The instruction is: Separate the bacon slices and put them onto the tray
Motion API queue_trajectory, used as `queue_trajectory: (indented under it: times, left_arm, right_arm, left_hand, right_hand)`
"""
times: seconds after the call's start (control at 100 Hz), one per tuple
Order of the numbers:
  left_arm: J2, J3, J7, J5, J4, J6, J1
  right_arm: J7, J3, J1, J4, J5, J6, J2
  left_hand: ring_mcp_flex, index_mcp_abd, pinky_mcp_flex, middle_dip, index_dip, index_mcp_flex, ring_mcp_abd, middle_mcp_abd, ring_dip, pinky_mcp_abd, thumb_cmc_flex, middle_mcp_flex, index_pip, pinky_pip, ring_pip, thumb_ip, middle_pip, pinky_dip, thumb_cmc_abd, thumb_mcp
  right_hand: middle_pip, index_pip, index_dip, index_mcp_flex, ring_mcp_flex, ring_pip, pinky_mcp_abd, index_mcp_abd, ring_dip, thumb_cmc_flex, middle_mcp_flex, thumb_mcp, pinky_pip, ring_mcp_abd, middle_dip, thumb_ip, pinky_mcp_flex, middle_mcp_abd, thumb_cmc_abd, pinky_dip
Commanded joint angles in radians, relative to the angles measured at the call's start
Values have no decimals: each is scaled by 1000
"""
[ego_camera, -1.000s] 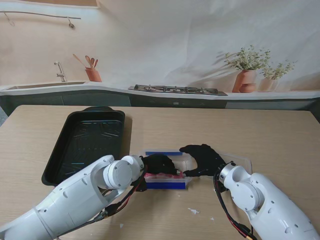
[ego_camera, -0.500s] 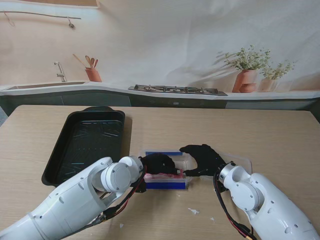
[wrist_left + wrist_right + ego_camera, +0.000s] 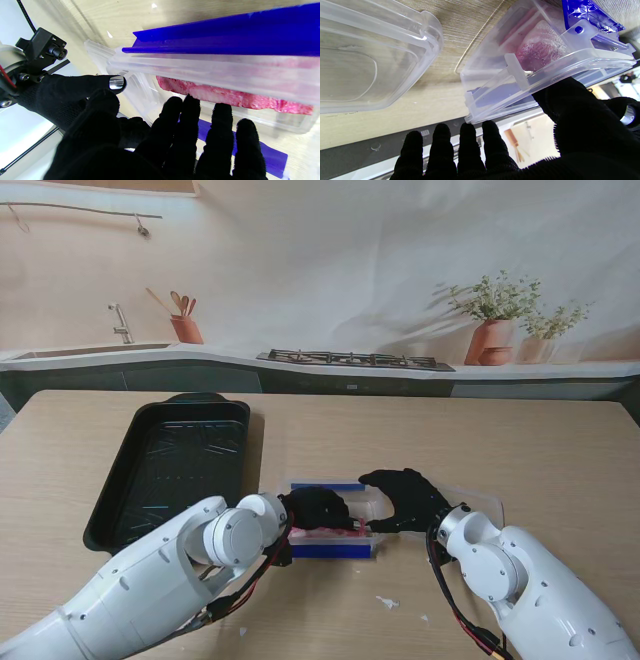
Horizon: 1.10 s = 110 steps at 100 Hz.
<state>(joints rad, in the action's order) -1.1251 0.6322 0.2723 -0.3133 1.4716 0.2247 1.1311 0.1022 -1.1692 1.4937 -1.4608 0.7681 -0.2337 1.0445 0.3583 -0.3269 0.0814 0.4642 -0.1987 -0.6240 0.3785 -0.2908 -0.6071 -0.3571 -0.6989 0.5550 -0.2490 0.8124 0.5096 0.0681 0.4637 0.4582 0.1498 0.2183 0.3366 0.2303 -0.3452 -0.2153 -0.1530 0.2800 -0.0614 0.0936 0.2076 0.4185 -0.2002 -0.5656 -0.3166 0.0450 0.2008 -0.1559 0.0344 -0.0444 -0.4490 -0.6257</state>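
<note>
A clear plastic container (image 3: 335,525) with blue labels sits mid-table and holds pink bacon slices (image 3: 225,96). My left hand (image 3: 318,510) hovers over the container's left part, fingers apart. Its fingertips (image 3: 190,110) reach inside to the edge of the bacon without gripping it. My right hand (image 3: 405,498) is at the container's right end. The right thumb (image 3: 570,112) presses on the end rim (image 3: 545,72), and the other fingers (image 3: 467,145) stretch straight past it. The black tray (image 3: 170,465) lies farther off on the left with no bacon in it.
The container's clear lid (image 3: 482,502) lies on the table just right of my right hand, seen again as the lid (image 3: 370,62) in the right wrist view. Small white scraps (image 3: 387,602) lie near the front edge. A counter with sink, stove and plants runs behind the table.
My left forearm has shifted slightly; both hands and the container stay where they were.
</note>
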Motion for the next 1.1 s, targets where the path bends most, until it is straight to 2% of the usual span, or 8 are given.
queue_trajectory:
  times: [0.0, 0.13, 0.25, 0.52, 0.72, 0.86, 1.01, 1.09]
  left_arm:
    - [-2, -3, 11, -5, 8, 4, 3]
    - [-3, 0, 7, -3, 13, 14, 8]
    - [-3, 3, -2, -15, 18, 18, 13]
    - [-4, 5, -11, -24, 25, 14, 18]
    - [3, -15, 8, -47, 24, 19, 0]
    - [12, -41, 34, -76, 21, 14, -24]
    - [18, -65, 54, -94, 15, 11, -45]
    - [20, -73, 58, -101, 12, 7, -51]
  right_arm:
    - [13, 3, 4, -2, -3, 4, 7]
    - [13, 3, 4, -1, -8, 5, 8]
    - [14, 3, 4, -2, -9, 6, 8]
    - [13, 4, 3, -1, -11, 6, 9]
    - [14, 4, 3, -1, -12, 6, 9]
    - [14, 4, 4, -1, -15, 8, 9]
    - [13, 4, 4, -1, -16, 8, 9]
    - [12, 4, 4, -1, -16, 9, 9]
  left_hand:
    - [21, -9, 16, -7, 4, -24, 7, -5, 10, -3, -17, 44, -2, -29, -11, -43, 19, -16, -35, -23]
    - [60, -8, 16, 10, 4, -33, 22, -7, -2, -8, -17, 61, -3, -36, 15, -43, 60, -14, -32, -20]
    - [66, -9, 15, 89, 2, -33, 16, 5, -46, -9, -15, 66, -5, -38, 71, -43, 130, -6, -28, -12]
    - [69, -11, 14, 190, -3, -44, 16, 20, -49, -9, -20, 95, -16, -45, 72, -46, 186, -5, 11, 14]
    - [95, 34, 14, 311, -27, -68, -14, 61, -81, -5, 4, 125, -63, -18, 125, -44, 249, 7, 118, 212]
    - [124, 80, 8, 328, -61, -94, -39, 98, -76, 1, -6, 161, -130, 9, 135, -47, 264, -1, 175, 339]
    - [143, 108, 2, 325, -88, -92, -61, 127, -72, 6, -18, 181, -181, 26, 140, -49, 272, -11, 213, 423]
    - [146, 136, 6, 419, -111, -95, -71, 144, -70, 10, -52, 203, -229, 33, 144, -16, 256, -21, 263, 453]
  right_hand:
    - [20, 12, -14, 4, 27, 6, 2, 16, 10, 8, 20, 1, 2, -30, 7, 43, 4, -8, 23, -15]
    - [20, 13, -14, 3, 28, 7, 2, 16, 10, 10, 20, 1, 2, -30, 7, 43, 4, -7, 24, -16]
    - [20, 13, -14, 3, 28, 8, 2, 15, 11, 9, 21, 2, 2, -29, 7, 43, 4, -9, 24, -16]
    - [20, 15, -13, 3, 28, 7, 2, 16, 10, 11, 21, 1, 2, -30, 7, 43, 3, -7, 26, -16]
    - [21, 16, -12, 3, 28, 8, 1, 15, 11, 12, 20, 1, 2, -29, 7, 43, 3, -8, 25, -16]
    - [21, 16, -12, 3, 28, 8, 1, 14, 11, 15, 21, -1, 2, -30, 7, 44, 3, -8, 25, -16]
    - [23, 17, -11, 4, 27, 9, 1, 14, 11, 16, 20, -2, 2, -30, 8, 43, 1, -7, 27, -16]
    - [24, 18, -11, 4, 27, 9, 1, 13, 12, 18, 20, -3, 2, -30, 8, 44, 1, -7, 27, -16]
